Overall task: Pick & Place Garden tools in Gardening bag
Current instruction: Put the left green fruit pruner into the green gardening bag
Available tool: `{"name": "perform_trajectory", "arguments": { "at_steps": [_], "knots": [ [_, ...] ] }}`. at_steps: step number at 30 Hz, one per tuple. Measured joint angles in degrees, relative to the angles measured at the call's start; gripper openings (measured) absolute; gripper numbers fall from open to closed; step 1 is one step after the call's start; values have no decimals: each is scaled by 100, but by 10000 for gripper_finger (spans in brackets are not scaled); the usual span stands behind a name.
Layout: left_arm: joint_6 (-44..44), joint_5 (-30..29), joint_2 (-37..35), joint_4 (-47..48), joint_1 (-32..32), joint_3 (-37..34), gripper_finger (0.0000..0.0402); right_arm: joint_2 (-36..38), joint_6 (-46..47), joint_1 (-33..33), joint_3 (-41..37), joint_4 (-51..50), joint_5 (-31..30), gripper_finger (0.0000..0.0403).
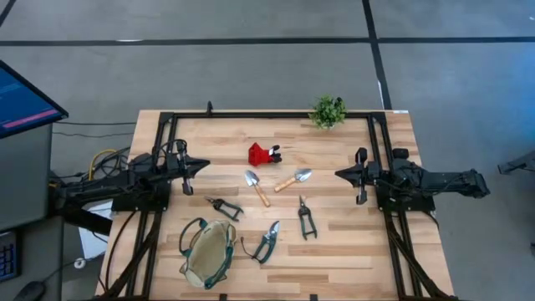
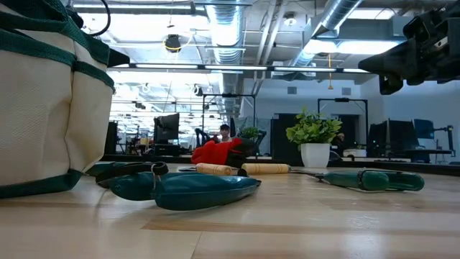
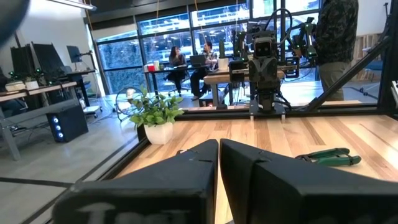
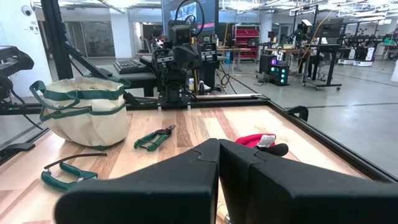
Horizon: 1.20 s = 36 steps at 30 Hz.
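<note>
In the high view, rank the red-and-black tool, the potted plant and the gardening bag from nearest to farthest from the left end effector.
1. Red-and-black tool, toward the table's middle, nearest the left end effector.
2. Gardening bag, at the near edge on the left arm's side.
3. Potted plant, at the far edge.

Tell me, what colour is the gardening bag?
The gardening bag is tan with dark green trim and handles, clearest in the right wrist view.

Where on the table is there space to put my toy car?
Bare wood lies between the plant and the left gripper, and right of the green shears. It's crowded between the bag and the two trowels.
</note>
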<state>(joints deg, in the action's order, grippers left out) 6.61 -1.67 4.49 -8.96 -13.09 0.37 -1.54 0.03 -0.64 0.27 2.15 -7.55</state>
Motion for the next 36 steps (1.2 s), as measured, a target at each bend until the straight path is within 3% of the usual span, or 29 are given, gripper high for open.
{"name": "perform_trajectory", "arguments": {
  "at_steps": [36],
  "knots": [
    [2,0,0,-177,0,0,8,1,-44,-1,0,-7,2,0]
  ]
}}
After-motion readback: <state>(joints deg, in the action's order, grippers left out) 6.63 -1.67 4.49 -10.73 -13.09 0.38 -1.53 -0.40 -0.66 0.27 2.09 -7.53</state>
